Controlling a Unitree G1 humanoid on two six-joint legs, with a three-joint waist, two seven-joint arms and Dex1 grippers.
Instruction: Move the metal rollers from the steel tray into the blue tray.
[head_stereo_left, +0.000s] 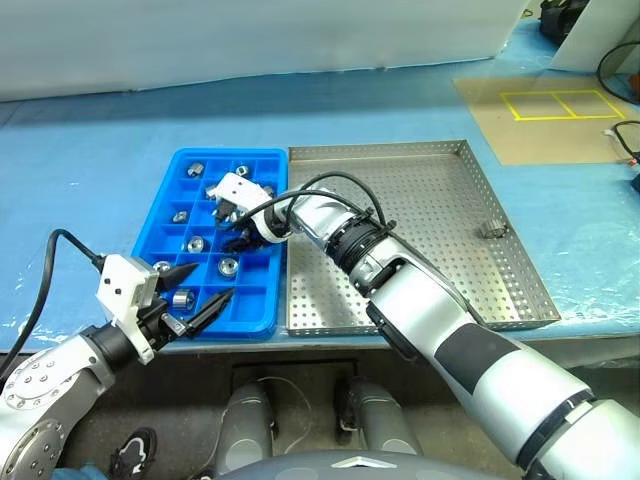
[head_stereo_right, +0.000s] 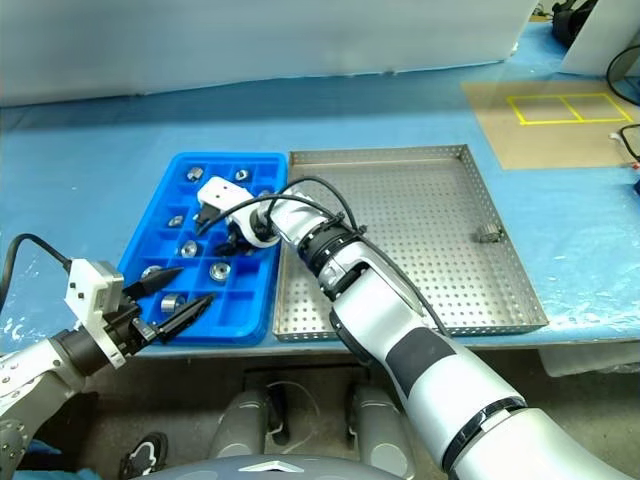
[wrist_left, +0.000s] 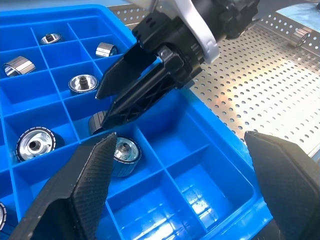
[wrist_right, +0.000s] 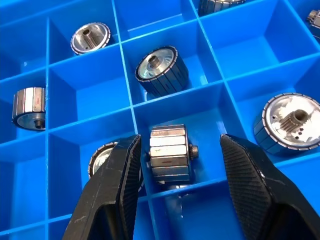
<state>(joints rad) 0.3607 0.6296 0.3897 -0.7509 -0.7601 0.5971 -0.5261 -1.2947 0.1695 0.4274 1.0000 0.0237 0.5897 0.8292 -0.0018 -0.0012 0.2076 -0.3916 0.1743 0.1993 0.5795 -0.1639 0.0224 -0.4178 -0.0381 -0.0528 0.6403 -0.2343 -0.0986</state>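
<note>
The right gripper (head_stereo_left: 232, 222) hangs over the middle of the blue tray (head_stereo_left: 262, 318), its fingers (wrist_right: 117, 192) apart on either side of a roller (wrist_right: 169, 152) that lies on its side in a compartment, not gripped. It looks just set down there. Other rollers (head_stereo_left: 228, 267) sit one to a cell around it, some on end, some on their sides. One more roller (head_stereo_left: 491, 229) lies alone near the right rim of the steel tray (head_stereo_left: 520, 318), well apart from both arms. The left gripper (head_stereo_left: 192, 293) hovers at the blue tray's near corner, fingers wide and empty.

These rollers look solid, hard and polished, so probably heavy for their size and slippery. On its side, one could roll away when nudged. I'd pinch across the faceted barrel at mid-length, squarely, rather than on the thin flange or the small shaft stub.
</note>
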